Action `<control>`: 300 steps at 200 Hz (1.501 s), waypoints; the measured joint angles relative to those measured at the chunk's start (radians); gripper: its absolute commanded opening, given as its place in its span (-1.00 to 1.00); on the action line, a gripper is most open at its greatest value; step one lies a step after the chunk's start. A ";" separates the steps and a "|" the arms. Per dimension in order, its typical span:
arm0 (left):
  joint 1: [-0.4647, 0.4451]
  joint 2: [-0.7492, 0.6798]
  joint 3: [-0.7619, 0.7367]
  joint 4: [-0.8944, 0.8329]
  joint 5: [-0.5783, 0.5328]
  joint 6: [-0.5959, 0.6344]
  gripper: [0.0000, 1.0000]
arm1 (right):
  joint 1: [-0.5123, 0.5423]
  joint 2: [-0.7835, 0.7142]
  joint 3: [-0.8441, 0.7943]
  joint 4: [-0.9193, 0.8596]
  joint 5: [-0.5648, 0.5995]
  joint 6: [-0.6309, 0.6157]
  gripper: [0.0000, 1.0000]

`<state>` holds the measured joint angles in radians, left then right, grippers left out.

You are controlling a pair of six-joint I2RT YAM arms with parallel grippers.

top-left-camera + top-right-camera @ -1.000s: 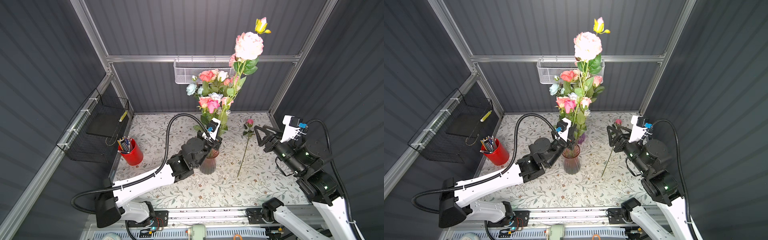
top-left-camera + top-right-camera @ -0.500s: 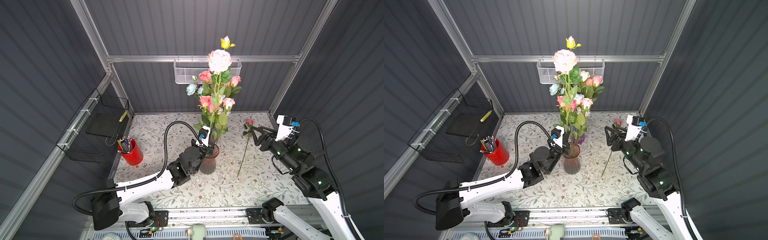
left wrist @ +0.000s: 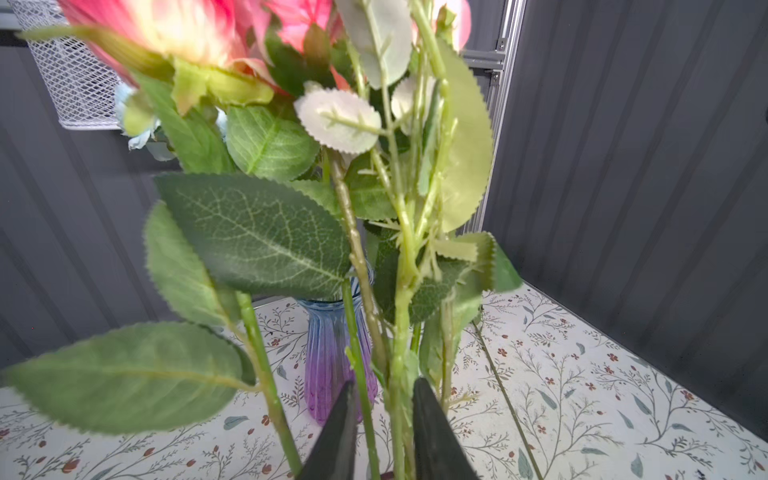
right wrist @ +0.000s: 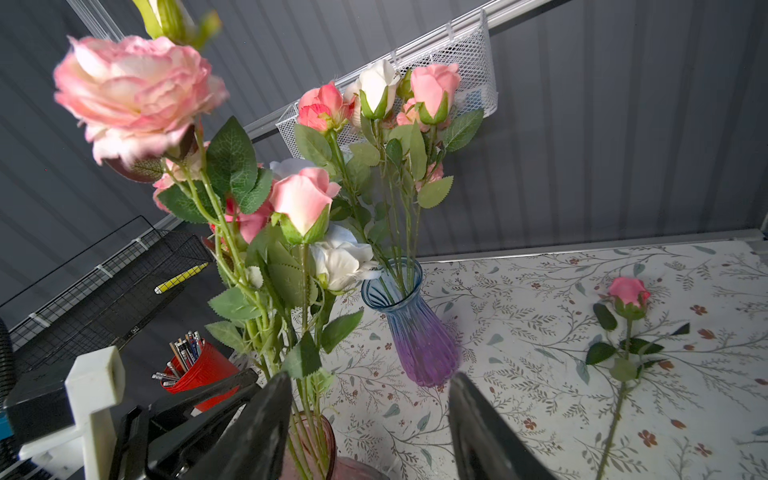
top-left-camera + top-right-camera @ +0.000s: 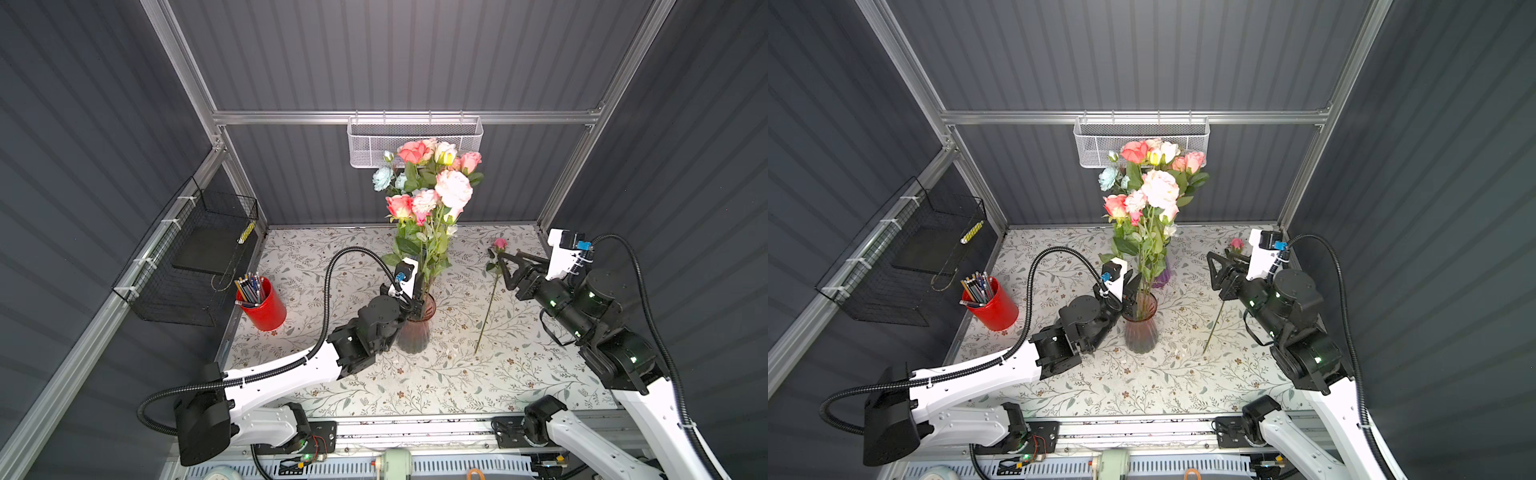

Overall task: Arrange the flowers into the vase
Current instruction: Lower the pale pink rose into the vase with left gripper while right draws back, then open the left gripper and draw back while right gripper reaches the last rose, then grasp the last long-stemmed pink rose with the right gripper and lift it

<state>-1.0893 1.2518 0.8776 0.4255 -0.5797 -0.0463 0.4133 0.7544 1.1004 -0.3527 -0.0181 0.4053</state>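
Flowers point(image 5: 432, 195) stand bunched in two vases near the middle of the table point(image 5: 415, 386). One loose rose point(image 5: 488, 299) lies flat on the table to the right of them, its head toward the back wall.

We find the left gripper point(image 3: 384, 399) at the mouth of the pink vase point(image 5: 415, 332). Its jaws stand a little apart, and two green stems rise through the gap. The stems are not pressed together, so we read the jaws as parted and not clamping. One dark finger point(image 3: 340, 432) lies just beside the thinner stem.

We find the right gripper point(image 4: 370, 415) hanging above the table, near the head of the loose rose in both top views. Its jaws stand wide apart and hold nothing.

Materials and shapes:

- The pink vase is translucent rose-tinted glass, narrow at the neck and flared at the rim.
- The blue-and-purple vase point(image 4: 419, 332) stands behind it. It is ribbed glass, blue at the flared rim and shading to purple at the rounded base, and it holds several stems.
- We see leaves that are oval, saw-edged and veined, with a matte, cloth-like surface.
- The stems are pale green, slender and knobbed.
- The heads are layered petals in pink, coral, white and pale blue. The largest is a wide-open pale pink bloom.
- The fingers of both grippers are black and taper to points.
- The table covering is pale, printed with leafy sprigs.
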 measured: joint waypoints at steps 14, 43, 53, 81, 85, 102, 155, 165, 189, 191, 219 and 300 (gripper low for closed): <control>0.000 0.000 0.000 -0.006 0.004 -0.001 -0.26 | 0.000 0.006 -0.001 0.000 0.000 0.002 0.25; 0.000 -0.020 0.000 -0.043 0.038 -0.002 0.05 | 0.000 0.012 -0.001 -0.001 0.013 -0.001 0.28; 0.000 -0.042 0.001 -0.067 0.060 -0.004 0.21 | 0.000 0.012 -0.001 -0.001 0.027 -0.004 0.30; 0.000 -0.138 0.033 -0.172 0.125 -0.001 0.52 | -0.007 0.028 -0.001 -0.006 0.072 -0.009 0.33; 0.000 -0.154 0.043 -0.188 0.133 0.006 0.54 | -0.011 0.034 -0.001 -0.008 0.076 -0.008 0.33; 0.000 -0.221 0.084 -0.249 0.159 0.005 0.60 | -0.039 0.074 -0.002 -0.011 0.084 -0.008 0.35; 0.000 -0.534 0.013 -0.433 0.016 -0.084 0.82 | -0.240 0.358 0.007 -0.066 0.010 0.016 0.35; 0.000 -0.603 -0.037 -0.488 -0.048 -0.145 0.84 | -0.277 0.444 0.017 -0.077 -0.010 0.016 0.30; 0.000 -0.751 -0.156 -0.647 -0.188 -0.336 0.86 | -0.344 0.665 0.078 -0.120 -0.040 0.016 0.20; 0.000 -0.760 -0.165 -0.664 -0.199 -0.356 0.85 | -0.349 0.687 0.085 -0.122 -0.041 0.012 0.19; 0.000 -0.842 -0.280 -0.826 -0.274 -0.585 0.86 | -0.397 0.929 0.194 -0.164 -0.048 0.000 0.11; 0.000 -0.703 -0.359 -0.816 -0.254 -0.751 0.99 | -0.437 1.335 0.500 -0.335 -0.009 -0.050 0.03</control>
<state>-1.0893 0.5491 0.5190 -0.3901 -0.8337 -0.7975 -0.0238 2.0895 1.6001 -0.6872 -0.0269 0.3550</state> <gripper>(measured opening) 0.990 0.521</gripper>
